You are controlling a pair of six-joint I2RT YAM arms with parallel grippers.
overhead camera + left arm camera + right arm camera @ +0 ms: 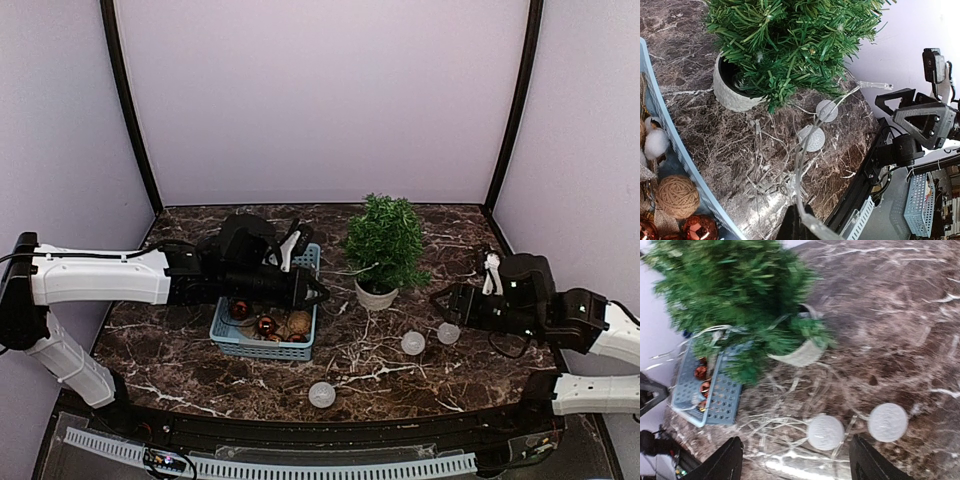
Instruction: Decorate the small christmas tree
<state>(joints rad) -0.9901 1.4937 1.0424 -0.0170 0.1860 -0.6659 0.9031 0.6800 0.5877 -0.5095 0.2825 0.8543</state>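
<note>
Standing in its white pot (376, 294) just right of the blue basket (262, 345) on the desk (180, 370), the small christmas tree (385, 240) shows whole only from above. The left wrist view reveals the left fingers (791, 227) clenched on a clear light wire (798, 175) running toward the tree. The right wrist view shows the right fingers (731, 462) spread wide, released, a white ball (825, 432) lying on the desk between them.

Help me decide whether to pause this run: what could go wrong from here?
1. The left hand pinches the light string, whose free end sticks out in front of the small christmas tree; a snag could tip it over.
2. The open right hand is close to two white balls lying in the string's slack; it may snag the string or send one rolling.
</note>
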